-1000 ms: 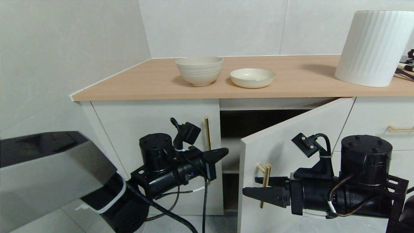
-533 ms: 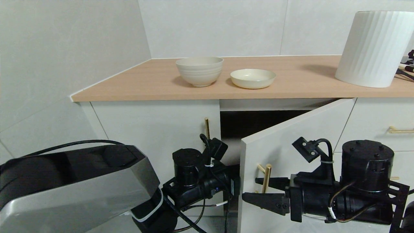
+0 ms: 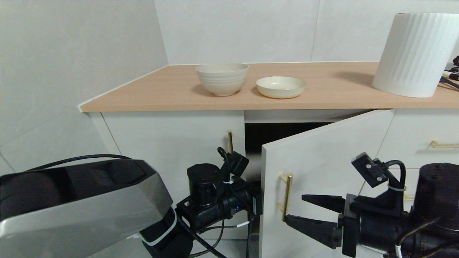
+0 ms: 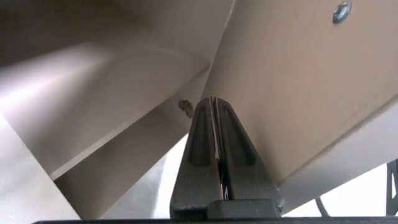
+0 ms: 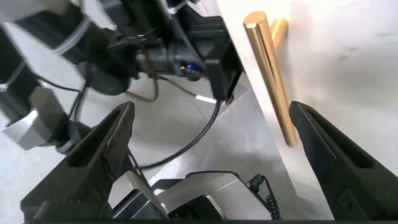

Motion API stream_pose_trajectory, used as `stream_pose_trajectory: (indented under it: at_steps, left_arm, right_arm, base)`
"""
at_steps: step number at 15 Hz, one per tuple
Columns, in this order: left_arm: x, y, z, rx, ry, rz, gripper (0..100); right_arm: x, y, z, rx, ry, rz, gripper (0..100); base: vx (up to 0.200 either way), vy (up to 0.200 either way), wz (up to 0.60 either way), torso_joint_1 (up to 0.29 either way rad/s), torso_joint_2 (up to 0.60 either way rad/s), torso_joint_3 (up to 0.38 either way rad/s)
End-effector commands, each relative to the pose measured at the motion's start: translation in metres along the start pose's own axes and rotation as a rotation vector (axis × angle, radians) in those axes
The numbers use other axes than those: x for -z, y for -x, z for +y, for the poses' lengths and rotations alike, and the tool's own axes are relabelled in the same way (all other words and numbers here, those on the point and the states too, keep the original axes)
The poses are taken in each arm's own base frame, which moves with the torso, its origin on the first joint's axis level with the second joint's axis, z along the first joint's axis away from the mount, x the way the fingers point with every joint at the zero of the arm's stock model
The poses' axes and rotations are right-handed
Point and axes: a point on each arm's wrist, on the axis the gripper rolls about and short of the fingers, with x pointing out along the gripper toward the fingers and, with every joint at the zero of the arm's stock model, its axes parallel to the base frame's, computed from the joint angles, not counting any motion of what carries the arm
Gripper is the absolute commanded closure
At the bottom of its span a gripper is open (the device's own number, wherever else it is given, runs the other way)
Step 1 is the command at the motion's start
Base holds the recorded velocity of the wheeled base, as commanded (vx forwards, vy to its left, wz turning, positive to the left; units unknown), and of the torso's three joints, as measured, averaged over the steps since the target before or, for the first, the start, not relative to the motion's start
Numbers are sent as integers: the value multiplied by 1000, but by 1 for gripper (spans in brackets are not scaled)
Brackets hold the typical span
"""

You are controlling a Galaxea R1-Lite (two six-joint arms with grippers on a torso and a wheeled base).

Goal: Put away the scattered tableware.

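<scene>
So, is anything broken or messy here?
Nothing is broken or spilled. The one odd thing is the cupboard door, which stands partly open. The bowl and dish sit upright on the counter.

On the desk (image 3: 143,96), the bowl (image 3: 222,78) stands just left of the dish (image 3: 281,86), with the container (image 3: 416,53) well apart at the right end; below, the left hand (image 4: 213,102) sits in the gap behind the open cabinet door (image 3: 322,150), the right hand (image 3: 294,208) before its handle (image 3: 286,196).
</scene>
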Motion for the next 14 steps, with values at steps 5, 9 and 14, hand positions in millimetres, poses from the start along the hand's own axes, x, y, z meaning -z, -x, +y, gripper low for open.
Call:
stream_pose_trajectory:
  at_steps: [5, 9, 14]
  left_arm:
    - [-10, 11, -7, 5, -3, -9, 100]
    - [-7, 10, -9, 13, 0, 1, 100]
    - [-5, 5, -6, 16, 31, 3, 100]
  right_arm:
    - [34, 38, 28, -99, 15, 89, 0]
    - [36, 38, 29, -105, 15, 98, 0]
    - [40, 37, 31, -117, 14, 124, 0]
  base:
    - [0, 0, 0, 0, 0, 0]
    - [0, 0, 0, 0, 0, 0]
    - [-200, 0, 0, 3, 2, 4]
